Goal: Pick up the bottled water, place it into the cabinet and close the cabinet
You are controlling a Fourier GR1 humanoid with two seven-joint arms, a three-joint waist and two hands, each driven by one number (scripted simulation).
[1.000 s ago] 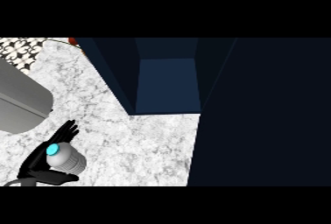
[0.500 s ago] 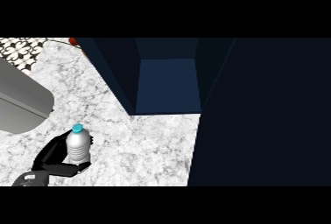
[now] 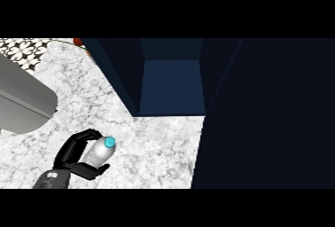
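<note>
The bottled water (image 3: 101, 151) is a pale bottle with a cyan cap, tilted so the cap points up and to the right. My left hand (image 3: 68, 156) is shut on it at the lower left of the head view, fingers wrapped over its left side and thumb under its base. The dark blue cabinet (image 3: 171, 86) stands open up and to the right of the bottle, its inside bare. The cabinet's door (image 3: 268, 115) fills the right side as a large dark panel. My right hand does not show.
A grey rounded basin (image 3: 23, 97) sits at the left edge of the marbled counter (image 3: 157, 146). A patterned tile strip (image 3: 26, 48) and a small red object (image 3: 78, 41) lie at the top left.
My left hand's fingers went from spread beside the bottle to curled round it. The bottle has moved a little right, toward the cabinet, and now tilts.
</note>
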